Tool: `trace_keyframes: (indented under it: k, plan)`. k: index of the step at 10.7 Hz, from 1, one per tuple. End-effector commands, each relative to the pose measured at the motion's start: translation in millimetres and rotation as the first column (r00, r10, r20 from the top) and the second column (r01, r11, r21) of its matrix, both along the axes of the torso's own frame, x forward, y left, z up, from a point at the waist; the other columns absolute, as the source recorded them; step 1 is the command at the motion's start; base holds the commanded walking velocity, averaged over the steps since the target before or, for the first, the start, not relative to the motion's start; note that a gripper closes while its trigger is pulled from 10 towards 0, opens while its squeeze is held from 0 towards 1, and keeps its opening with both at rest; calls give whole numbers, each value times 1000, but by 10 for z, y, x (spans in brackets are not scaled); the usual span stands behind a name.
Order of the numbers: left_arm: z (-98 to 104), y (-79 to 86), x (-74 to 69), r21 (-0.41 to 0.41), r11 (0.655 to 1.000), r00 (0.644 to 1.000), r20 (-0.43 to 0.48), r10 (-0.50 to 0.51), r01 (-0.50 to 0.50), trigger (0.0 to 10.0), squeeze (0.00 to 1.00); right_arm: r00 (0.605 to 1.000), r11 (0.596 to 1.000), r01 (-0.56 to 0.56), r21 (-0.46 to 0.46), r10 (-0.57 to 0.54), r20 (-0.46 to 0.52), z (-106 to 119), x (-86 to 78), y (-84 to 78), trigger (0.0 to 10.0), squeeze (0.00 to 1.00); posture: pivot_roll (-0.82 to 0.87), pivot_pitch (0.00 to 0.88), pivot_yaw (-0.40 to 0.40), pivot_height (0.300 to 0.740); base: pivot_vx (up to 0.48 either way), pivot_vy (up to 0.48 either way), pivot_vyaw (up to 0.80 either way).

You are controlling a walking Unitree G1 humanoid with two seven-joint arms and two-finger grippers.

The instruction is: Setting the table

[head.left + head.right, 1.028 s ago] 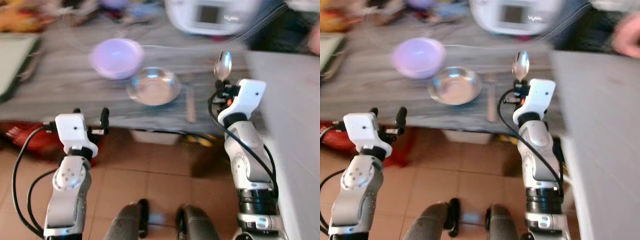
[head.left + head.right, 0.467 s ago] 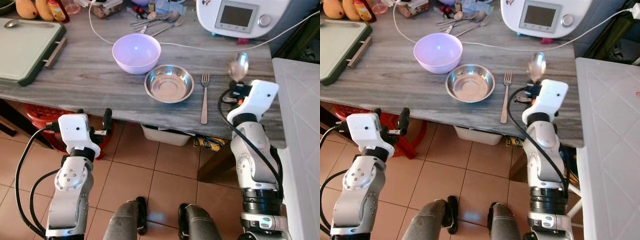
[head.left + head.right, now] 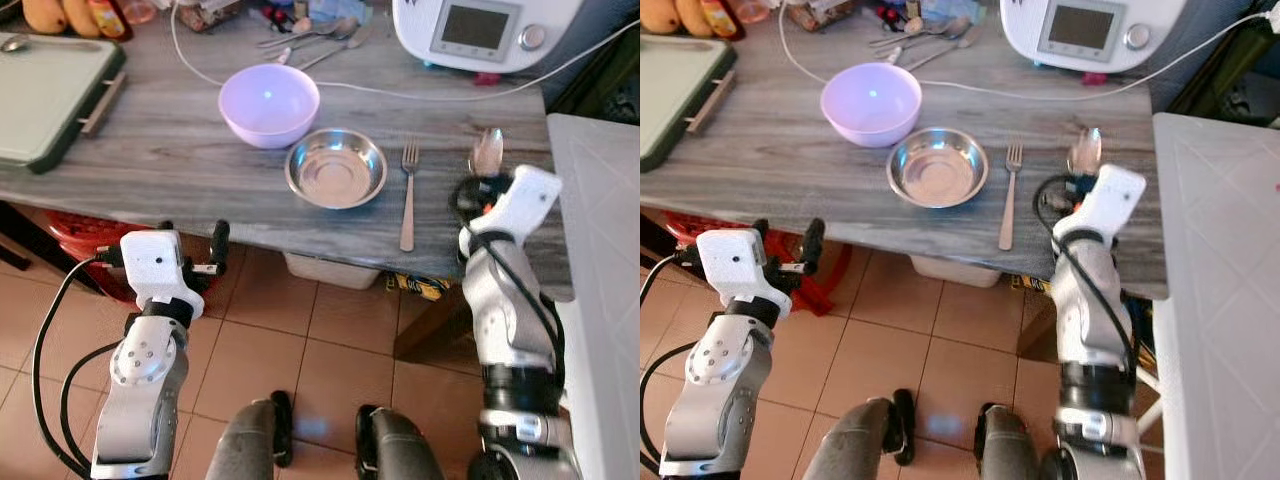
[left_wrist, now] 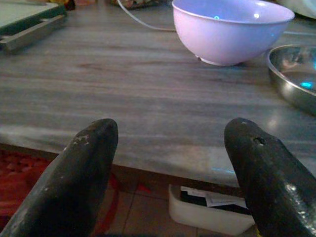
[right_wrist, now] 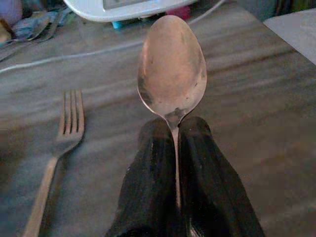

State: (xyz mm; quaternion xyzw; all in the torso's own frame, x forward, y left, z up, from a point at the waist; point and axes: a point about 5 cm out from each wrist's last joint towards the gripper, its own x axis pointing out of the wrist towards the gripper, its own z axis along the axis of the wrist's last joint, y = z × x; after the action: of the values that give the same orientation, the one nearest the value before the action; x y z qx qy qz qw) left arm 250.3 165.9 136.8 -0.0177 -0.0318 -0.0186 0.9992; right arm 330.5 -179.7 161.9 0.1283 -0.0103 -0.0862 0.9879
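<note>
My right gripper [image 5: 174, 129] is shut on a metal spoon [image 5: 171, 68], its bowl pointing away over the grey wooden table [image 3: 150, 140]. The spoon [image 3: 487, 152] hangs low above the table, to the right of a fork [image 3: 407, 195] that lies flat. Left of the fork sits a steel bowl [image 3: 336, 167], and behind that a lilac bowl [image 3: 268, 103]. My left gripper [image 4: 170, 148] is open with nothing between its fingers, held just off the table's front edge, to the left of the lilac bowl [image 4: 229, 30].
A white kitchen machine [image 3: 480, 30] stands at the back right with a cable across the table. Loose cutlery [image 3: 310, 38] lies behind the bowls. A green tray [image 3: 45, 95] lies at the far left. A white surface [image 3: 600, 230] borders the table's right end.
The right gripper has lowered the spoon toward the table, to the right of the fork. The blurred view of a second ago has steadied. The left arm has barely moved.
</note>
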Motion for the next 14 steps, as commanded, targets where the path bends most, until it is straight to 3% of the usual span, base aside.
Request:
trace_keyframes:
  k: [1,5,13,14]
  plan:
    - [-3,3,-38,1,1000,1000,-7,-3,3,10000,0,999,1000,-22,-2,22,-43,-74,7,31,10000,0,30,256,24,740,0,0,0]
    - [-16,-39,-36,-10,1000,1000,-17,-18,18,10000,0,989,993,-92,71,100,-109,-171,44,172,10000,0,25,255,26,740,0,0,0]
    - [-34,-60,-41,-15,1000,999,-29,-24,24,10000,0,985,991,-112,76,121,-125,-181,103,149,10000,0,23,260,24,740,0,0,0]
    - [-38,-61,-39,-14,1000,999,-31,-24,24,10000,0,982,987,-133,93,144,-125,-200,89,193,10000,1000,23,260,23,740,0,0,0]
